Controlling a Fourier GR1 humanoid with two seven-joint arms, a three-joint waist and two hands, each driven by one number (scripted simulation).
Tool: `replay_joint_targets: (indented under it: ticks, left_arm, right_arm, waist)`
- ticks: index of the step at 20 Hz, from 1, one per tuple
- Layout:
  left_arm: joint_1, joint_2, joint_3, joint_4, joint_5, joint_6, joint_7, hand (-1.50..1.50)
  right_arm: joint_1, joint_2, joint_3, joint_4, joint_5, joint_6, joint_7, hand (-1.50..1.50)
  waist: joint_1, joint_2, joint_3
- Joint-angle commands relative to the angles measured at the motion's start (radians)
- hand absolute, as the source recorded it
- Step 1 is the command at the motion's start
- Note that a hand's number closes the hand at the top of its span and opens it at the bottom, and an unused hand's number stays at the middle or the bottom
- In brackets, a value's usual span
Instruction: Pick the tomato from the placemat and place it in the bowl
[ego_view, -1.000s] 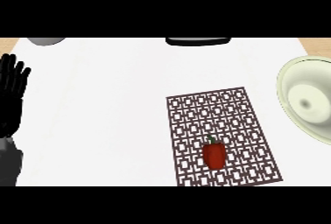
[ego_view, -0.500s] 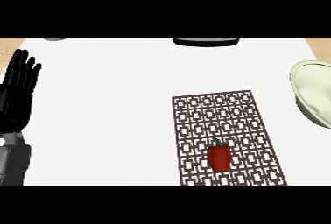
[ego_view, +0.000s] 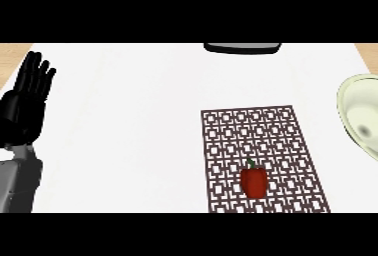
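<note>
Left hand (ego_view: 26, 110): black all over, with a smooth, slightly glossy finish, slender segmented fingers (ego_view: 35, 75) and a broader palm block below them. Left forearm (ego_view: 18, 185): plain grey casing, boxy and flat-sided, with lighter and darker grey faces, joined to the hand at a narrow wrist. No cables, screws or markings can be made out on either part.

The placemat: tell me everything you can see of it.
The placemat is a flat rectangle with a dark maroon lattice of small squarish cells, the white counter showing through its gaps. It lies flat on the counter, right of centre, long side running away from the robot, its near edge at the view's lower border. A red vegetable with a green stem rests on its near part. No hand touches it.
</note>
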Motion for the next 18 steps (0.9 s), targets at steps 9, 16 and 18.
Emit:
replay_joint_targets:
  ticks: [9,16,18]
  left_arm:
    - [-0.015,-0.009,-0.016,0.008,-0.014,-0.001,-0.011,0.00]
    - [0.004,0.031,0.040,0.047,0.021,-0.037,-0.024,0.00]
    - [0.051,0.023,0.031,-0.032,0.007,-0.019,-0.008,0.00]
  right_arm:
    - [-0.160,0.151,0.265,-0.109,-0.008,0.156,0.020,1.50]
    - [-0.227,0.336,0.390,-0.211,0.022,0.054,0.200,1.50]
    - [-0.230,0.353,0.397,-0.173,0.066,-0.003,0.195,1.50]
  waist:
    - [0.002,-0.001,-0.001]
    - [-0.020,-0.007,-0.003]
    - [-0.023,-0.009,-0.002]
